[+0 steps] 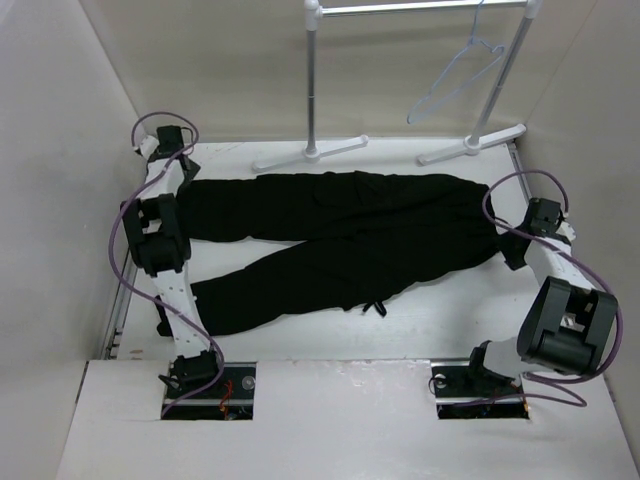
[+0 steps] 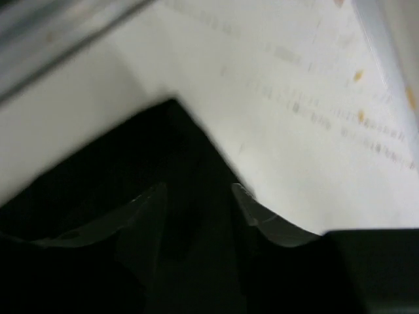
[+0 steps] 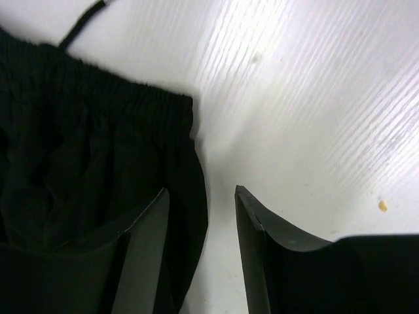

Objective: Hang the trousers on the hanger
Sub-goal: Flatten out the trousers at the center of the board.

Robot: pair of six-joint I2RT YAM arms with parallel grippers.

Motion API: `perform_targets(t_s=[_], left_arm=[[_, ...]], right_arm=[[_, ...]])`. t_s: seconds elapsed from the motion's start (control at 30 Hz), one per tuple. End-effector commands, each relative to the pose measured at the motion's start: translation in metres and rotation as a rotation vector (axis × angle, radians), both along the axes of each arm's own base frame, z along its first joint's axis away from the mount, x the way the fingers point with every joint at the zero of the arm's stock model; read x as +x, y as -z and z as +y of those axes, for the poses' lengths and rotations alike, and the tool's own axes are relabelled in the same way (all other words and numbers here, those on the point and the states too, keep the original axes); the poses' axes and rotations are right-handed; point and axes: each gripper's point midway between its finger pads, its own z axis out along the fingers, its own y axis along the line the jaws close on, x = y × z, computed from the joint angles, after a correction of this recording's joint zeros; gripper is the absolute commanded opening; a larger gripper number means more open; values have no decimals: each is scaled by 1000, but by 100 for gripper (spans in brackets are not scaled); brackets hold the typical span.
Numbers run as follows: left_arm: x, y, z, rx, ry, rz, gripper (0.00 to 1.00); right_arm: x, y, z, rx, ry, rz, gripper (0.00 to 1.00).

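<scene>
Trousers (image 1: pixel 340 240) lie sideways. The waist edge is between the spread fingers of my right gripper (image 3: pixel 200 216). My left gripper (image 2: pixel 196 209), spread too, is over the legs. The hanger (image 1: pixel 455 75) hangs far right.

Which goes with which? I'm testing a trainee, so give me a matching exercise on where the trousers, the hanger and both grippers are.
Things:
1 trousers
2 hanger
3 left gripper
4 right gripper

Places:
A over the waistband corner
B hung on the rack rail
C spread flat on the table
D over a leg-end corner of black cloth

Pairs: 1-C; 2-B; 3-D; 4-A
</scene>
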Motion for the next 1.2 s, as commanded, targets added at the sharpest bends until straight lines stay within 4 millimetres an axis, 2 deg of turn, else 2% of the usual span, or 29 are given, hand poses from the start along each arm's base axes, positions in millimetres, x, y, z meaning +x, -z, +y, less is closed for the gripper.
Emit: perform_targets(t_s=[0.0, 0.1, 0.23, 0.37, 0.53, 0.6, 0.67, 0.8, 0.87, 0.93, 1.07, 1.17], left_arm=[[-28, -60, -61, -7, 62, -113, 45], [-72, -57, -99, -38, 103, -125, 47], [-134, -45, -115, -58, 119, -89, 46], [-194, -39, -119, -84, 117, -64, 46], [-259, -40, -113, -135, 90, -3, 46], [-285, -40, -111, -167, 76, 36, 47], [-314, -37, -111, -198, 56, 95, 50], [-373, -31, -104, -216, -35, 236, 54], [-393, -27, -96, -180, -94, 290, 54], [-406, -22, -93, -189, -164, 310, 54], [-418, -12, -91, -237, -260, 353, 53], [-429, 1, -96, -276, -297, 390, 53]], right_arm=[[33, -15, -11, 2, -21, -98, 51], [47, -9, -12, 27, -40, -106, 50], [56, -1, -20, 40, -30, -97, 51], [66, 10, -23, 67, -17, -72, 49], [64, 16, -24, 65, 13, -19, 45], [62, 14, -22, 76, 20, -25, 46], [58, 10, -22, 66, 28, -28, 52], [33, -9, -36, 12, 137, -64, 53], [34, -10, -35, 9, 139, -62, 51], [38, 1, -30, 44, 121, -29, 47], [44, 20, -24, 102, 107, 8, 45], [52, 17, -28, 104, 109, 9, 47]])
